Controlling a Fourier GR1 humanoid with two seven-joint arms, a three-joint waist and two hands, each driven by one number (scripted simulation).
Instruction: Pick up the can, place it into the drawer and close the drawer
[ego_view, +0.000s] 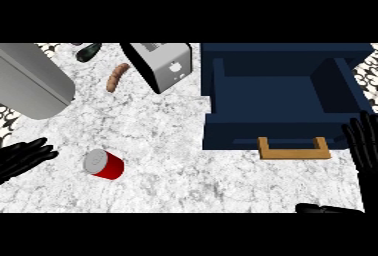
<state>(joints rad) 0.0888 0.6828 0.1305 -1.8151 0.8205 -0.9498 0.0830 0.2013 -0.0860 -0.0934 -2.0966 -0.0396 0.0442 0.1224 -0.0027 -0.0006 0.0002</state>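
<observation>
Near the front left of the desk (184, 130), a red can (104, 165) sits on the marble top with its silver end showing toward the upper left. I cannot tell from here whether it stands upright or lies tipped. It is well apart from the drawer and touches nothing else.

The left hand (23, 158) shows at the desk's left edge, just left of the can but not touching it, its fingers (38, 149) close together and holding nothing. The right hand (364, 147) shows at the right edge with its fingers straight and open, pointing toward the back, just beside the front right corner of the drawer (280, 95). It holds nothing either.

That drawer is dark blue and stands pulled open over the right half of the desk, with a wooden handle (293, 149) on its front face.

Along the back edge stand a silver toaster (166, 62) and, left of it, a sausage (117, 76). A large grey box (31, 80) fills the back left corner, with a dark bottle (88, 52) beside it.
</observation>
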